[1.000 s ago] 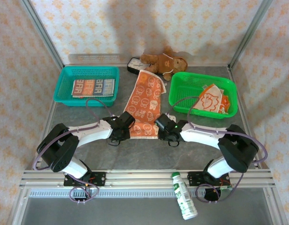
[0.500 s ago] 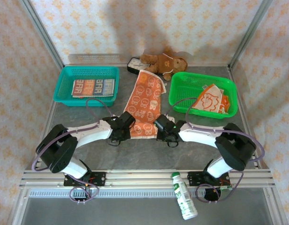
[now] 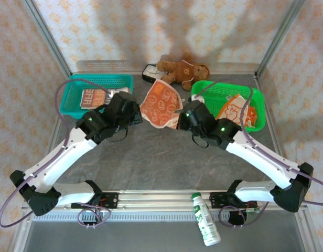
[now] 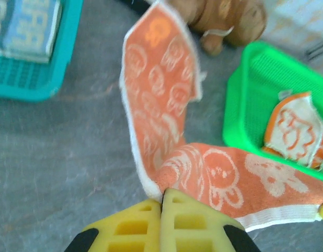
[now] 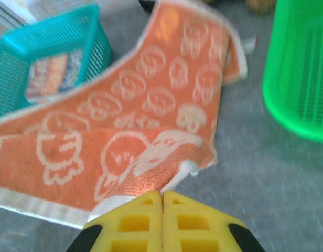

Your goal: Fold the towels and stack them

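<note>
Two arms reach out over the grey worktop in the top cam, left arm and right arm. The bear-print towel hangs between the left jaws and the right jaws, each pinching a near corner. Off to the left of the left jaws is a teal basket with the striped towel in it. Right of the right jaws, a green basket holds an orange-and-white towel. Past both jaws, a brown teddy bear lies by the back wall.

Left wrist cam: the yellow left jaws are pressed together with a corner of the bear-print towel clamped at the tips. The cloth runs off to the right of the jaws and also stretches ahead toward the teddy bear. The teal basket and striped towel are ahead-left, with the green basket and orange-and-white towel ahead-right.

Right wrist cam, bit blurry: the right jaws are closed tight on the other corner, and the bear-print towel spreads ahead and left. The teal basket with the striped towel sits ahead-left, the green basket ahead-right.
</note>
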`<state>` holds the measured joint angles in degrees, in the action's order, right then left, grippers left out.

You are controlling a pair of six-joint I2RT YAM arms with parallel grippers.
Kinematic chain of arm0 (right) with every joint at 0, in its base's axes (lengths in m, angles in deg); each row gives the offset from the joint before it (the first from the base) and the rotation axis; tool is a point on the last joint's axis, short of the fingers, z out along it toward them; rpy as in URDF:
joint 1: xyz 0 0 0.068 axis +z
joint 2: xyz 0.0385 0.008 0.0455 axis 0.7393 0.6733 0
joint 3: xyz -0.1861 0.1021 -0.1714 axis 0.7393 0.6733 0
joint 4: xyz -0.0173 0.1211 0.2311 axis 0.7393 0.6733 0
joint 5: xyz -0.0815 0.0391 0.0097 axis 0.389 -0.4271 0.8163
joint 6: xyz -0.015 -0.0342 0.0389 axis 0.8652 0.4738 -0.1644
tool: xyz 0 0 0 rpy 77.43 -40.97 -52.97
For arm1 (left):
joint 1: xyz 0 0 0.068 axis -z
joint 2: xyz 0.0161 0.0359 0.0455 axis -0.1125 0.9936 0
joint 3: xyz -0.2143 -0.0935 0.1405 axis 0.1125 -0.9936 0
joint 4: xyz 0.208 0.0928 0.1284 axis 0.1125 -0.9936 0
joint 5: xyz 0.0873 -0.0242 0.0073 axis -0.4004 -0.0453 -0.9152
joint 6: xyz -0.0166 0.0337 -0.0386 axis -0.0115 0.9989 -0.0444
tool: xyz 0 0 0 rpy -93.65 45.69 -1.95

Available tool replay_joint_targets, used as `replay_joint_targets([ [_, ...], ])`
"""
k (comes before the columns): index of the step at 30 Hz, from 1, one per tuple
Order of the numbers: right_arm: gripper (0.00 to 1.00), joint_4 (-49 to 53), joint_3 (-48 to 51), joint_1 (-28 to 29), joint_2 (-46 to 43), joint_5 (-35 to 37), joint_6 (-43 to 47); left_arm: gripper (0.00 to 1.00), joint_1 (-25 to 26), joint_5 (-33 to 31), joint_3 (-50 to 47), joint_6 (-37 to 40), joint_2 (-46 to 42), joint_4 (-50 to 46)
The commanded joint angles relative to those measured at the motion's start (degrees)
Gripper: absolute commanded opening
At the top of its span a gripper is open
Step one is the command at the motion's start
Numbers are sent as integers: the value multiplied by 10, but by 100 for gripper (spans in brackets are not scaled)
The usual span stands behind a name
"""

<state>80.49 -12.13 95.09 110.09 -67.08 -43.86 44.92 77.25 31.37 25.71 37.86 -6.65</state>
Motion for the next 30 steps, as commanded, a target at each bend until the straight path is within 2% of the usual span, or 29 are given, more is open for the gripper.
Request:
replay_joint_targets([
  [1, 0, 23, -84, -27, 21, 53, 67, 0, -15, -56, 82, 60, 27, -41],
  [10, 0, -10, -284, -113, 136, 30, 163, 0, -99, -9, 340, 159, 168, -51],
  [14, 0, -20, -348, -138, 178, 11, 176, 0, -116, 5, 441, 178, 226, -66],
  [19, 0, -13, -432, -151, 223, -13, 203, 0, -121, -5, 556, 191, 278, -94],
  [25, 0, 3, -488, -152, 249, -28, 212, 0, -126, -14, 582, 192, 278, -83],
  [30, 0, 8, -487, -152, 229, -61, 202, 0, -125, 13, 559, 170, 248, -86],
])
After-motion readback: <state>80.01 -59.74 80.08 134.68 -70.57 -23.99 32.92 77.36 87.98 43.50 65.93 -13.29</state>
